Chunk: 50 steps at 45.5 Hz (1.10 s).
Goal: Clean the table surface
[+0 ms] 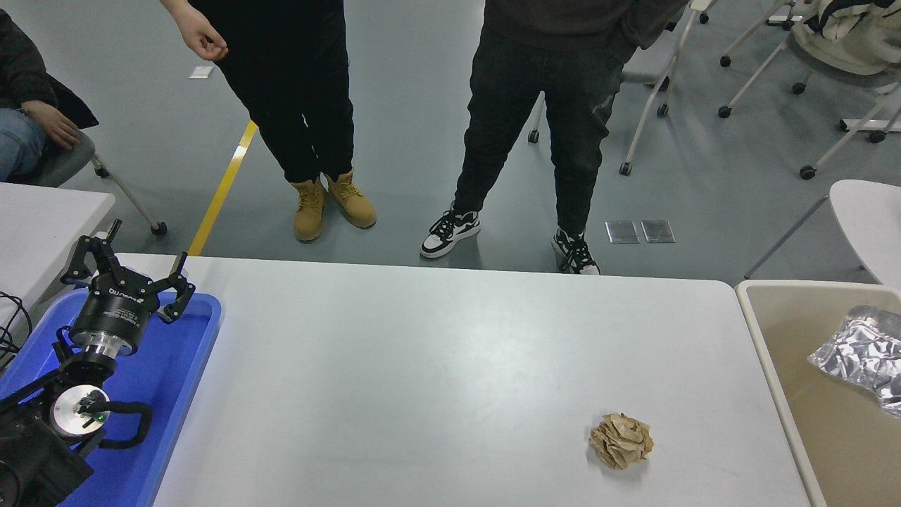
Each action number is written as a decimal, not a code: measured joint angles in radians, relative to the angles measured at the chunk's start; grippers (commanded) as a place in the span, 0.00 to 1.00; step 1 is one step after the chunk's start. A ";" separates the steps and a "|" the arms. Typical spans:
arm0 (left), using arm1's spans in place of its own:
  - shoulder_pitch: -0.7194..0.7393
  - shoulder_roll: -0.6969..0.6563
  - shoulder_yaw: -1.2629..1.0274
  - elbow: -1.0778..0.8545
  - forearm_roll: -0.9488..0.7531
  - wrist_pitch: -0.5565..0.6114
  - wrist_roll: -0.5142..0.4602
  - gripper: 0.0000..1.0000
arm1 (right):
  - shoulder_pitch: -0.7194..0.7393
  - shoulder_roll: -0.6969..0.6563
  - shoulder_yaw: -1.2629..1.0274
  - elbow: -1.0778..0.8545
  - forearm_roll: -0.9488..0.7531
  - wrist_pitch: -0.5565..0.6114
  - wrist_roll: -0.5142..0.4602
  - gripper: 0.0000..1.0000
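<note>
The white table surface [436, 366] spans the middle of the head view. A crumpled brown paper ball [621, 440] lies on it near the front right. A crumpled silver foil piece [862, 355] hangs over the beige bin [764, 338] at the table's right end. My left gripper [127, 264] is parked over the blue tray [179, 373] at the lower left, its fingers spread open and holding nothing. The right arm is out of view.
Two people stand at the far side of the table, their legs and shoes close to its edge. A seated person is at the upper left beside a smaller white table [42, 218]. Rolling chairs stand at the upper right.
</note>
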 measured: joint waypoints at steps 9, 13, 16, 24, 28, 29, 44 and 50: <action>0.000 0.000 0.000 0.000 0.000 0.000 0.000 1.00 | -0.017 0.016 0.005 0.001 0.003 -0.012 -0.001 0.00; 0.000 0.000 0.000 0.000 0.000 0.000 0.000 1.00 | -0.024 0.023 0.005 0.001 0.004 -0.019 -0.001 0.00; 0.000 0.000 0.000 0.000 0.000 0.000 0.000 1.00 | -0.029 0.028 0.006 0.002 0.004 -0.023 -0.001 0.00; 0.000 0.000 0.000 0.000 0.000 0.000 0.000 1.00 | -0.036 0.039 0.007 0.003 0.004 -0.031 -0.001 0.00; 0.000 0.000 0.000 0.000 0.000 0.000 0.000 1.00 | -0.038 0.041 0.008 0.003 0.005 -0.034 -0.001 0.00; 0.000 0.000 0.000 0.000 0.000 0.000 0.000 1.00 | -0.038 0.042 0.008 0.003 0.005 -0.036 -0.001 0.02; 0.000 0.000 0.000 0.000 0.000 0.000 0.000 1.00 | -0.041 0.045 0.010 0.009 0.015 -0.107 0.002 0.86; 0.000 0.000 0.000 0.000 0.000 0.000 0.000 1.00 | -0.038 0.045 0.026 0.011 0.017 -0.126 0.002 0.91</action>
